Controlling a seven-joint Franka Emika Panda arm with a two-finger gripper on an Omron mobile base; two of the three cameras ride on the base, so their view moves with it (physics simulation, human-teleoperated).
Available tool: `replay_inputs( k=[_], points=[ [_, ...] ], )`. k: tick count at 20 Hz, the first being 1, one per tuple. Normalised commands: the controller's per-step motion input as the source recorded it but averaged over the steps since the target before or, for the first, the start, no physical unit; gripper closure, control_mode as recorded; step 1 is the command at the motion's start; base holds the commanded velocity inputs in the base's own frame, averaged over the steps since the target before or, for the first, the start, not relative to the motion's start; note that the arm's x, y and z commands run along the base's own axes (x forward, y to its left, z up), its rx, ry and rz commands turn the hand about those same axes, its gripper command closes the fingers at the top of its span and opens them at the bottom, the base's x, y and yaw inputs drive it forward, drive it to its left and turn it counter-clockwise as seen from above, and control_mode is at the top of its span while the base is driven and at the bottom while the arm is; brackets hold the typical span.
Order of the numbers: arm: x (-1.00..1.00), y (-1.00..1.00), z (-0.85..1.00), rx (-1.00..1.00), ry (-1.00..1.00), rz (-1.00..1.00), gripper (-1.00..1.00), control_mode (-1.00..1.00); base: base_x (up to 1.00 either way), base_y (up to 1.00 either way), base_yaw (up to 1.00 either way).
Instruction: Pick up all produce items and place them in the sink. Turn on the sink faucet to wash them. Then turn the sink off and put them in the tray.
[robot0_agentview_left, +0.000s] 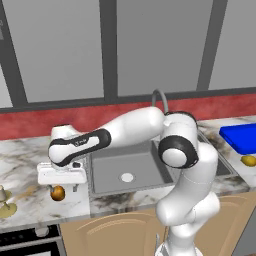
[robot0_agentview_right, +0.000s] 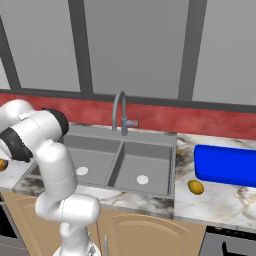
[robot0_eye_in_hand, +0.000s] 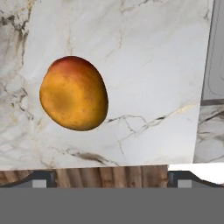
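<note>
**Produce on the counter, sink dry, tray bare**

The orange fruit (robot0_agentview_left: 58, 193) lies on the marble left of the sink (robot0_agentview_left: 100, 176). The yellow oval fruit (robot0_agentview_right: 195, 187) rests just in front of the blue tray (robot0_agentview_right: 225, 165). The gooseneck faucet (robot0_agentview_right: 120, 111) stands behind the grey basins.

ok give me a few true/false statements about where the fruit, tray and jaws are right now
1. The orange fruit lies on the counter left of the sink. True.
2. The yellow fruit is already in the sink. False: it lies on the counter in front of the blue tray.
3. The jaws are shut on the orange fruit. False: they stand open above it.
4. Both sink basins hold no fruit. True.
</note>
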Motion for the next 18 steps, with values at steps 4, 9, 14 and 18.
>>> replay_inputs(
  k=[4, 9, 14, 18],
  points=[
    [0.23, 0.06, -0.13, 0.0, -0.1, 0.0, -1.0, -1.0, 0.0, 0.0, 0.0],
    [0.14, 0.02, -0.23, 0.0, -0.08, 0.0, -1.0, -1.0, 0.0, 0.0, 0.0],
    [0.13, 0.02, -0.24, 0.0, -0.06, 0.0, -1.0, -1.0, 0.0, 0.0, 0.0],
    [0.09, 0.09, -0.2, 0.0, -0.06, 0.0, -1.0, -1.0, 0.0, 0.0, 0.0]
  ],
)
